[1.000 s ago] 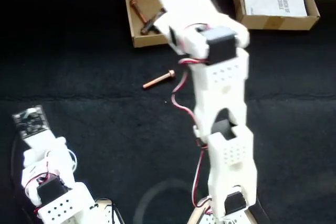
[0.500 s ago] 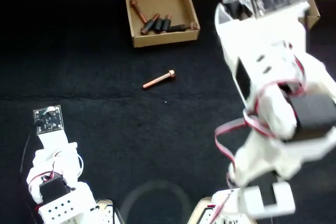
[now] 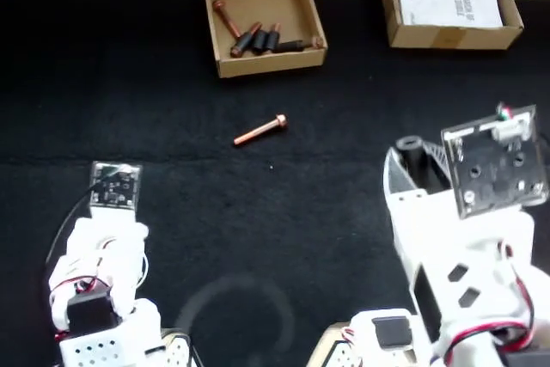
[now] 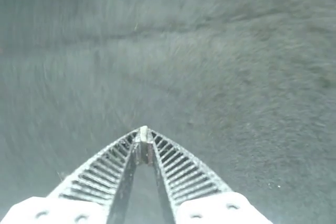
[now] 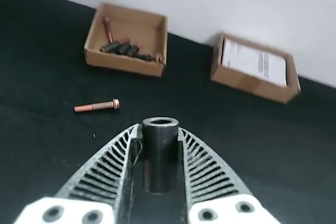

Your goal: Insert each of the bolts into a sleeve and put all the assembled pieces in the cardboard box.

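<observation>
Spanning every view, the black table (image 3: 215, 212) carries the cardboard box (image 3: 271, 60) at its far edge, sleeved bolts (image 3: 258, 40) inside. The right gripper (image 5: 159, 128) is clamped on an upright sleeve (image 5: 160, 156). The left gripper (image 4: 143, 132) is pressed together, empty. A loose bolt (image 3: 259, 131) lies on the table between box and arms.

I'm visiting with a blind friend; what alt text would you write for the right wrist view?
The right gripper holds a black sleeve between its ribbed jaws over a black table. Beyond it lies a loose copper bolt, then a cardboard box holding bolts and sleeves, and a second box with a printed sheet.
</observation>
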Available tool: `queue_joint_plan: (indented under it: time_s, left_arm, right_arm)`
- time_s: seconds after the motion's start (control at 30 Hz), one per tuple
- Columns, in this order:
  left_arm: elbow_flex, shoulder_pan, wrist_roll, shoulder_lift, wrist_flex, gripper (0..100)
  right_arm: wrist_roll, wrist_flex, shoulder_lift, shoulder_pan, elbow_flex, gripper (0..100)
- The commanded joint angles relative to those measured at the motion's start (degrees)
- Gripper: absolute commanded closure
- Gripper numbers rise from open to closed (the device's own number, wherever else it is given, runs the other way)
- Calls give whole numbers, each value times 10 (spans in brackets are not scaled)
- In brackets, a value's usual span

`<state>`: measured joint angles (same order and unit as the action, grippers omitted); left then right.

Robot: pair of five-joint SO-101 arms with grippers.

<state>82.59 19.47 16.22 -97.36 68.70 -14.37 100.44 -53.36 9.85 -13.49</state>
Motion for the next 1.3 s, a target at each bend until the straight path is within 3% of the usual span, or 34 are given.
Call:
queue_joint_plan:
  time_s: [0.0,0.13,0.47,0.53,0.83,1.0,1.17,1.27]
  left_arm:
    - [-94,-29,13,83,-1,970]
    - [-244,-48,11,291,7,971]
    - [-632,-107,-19,787,113,970]
    - [-694,-130,12,864,127,970]
    - [-1006,-234,295,1160,236,970]
    - [-1193,-269,333,1322,265,963]
    - [-1367,-295,334,1480,298,816]
    - [-1459,-299,332,1556,301,799]
  right_arm:
    - [5,5,-65,-47,61,991]
    - [5,5,-127,-63,126,991]
    - [33,4,-211,-82,269,991]
    - [31,4,-219,-111,282,991]
    - [3,-16,-281,-175,353,991]
    - [2,-46,-327,-217,425,991]
    - [1,-61,-358,-230,468,991]
    - [-19,-66,-362,-231,473,991]
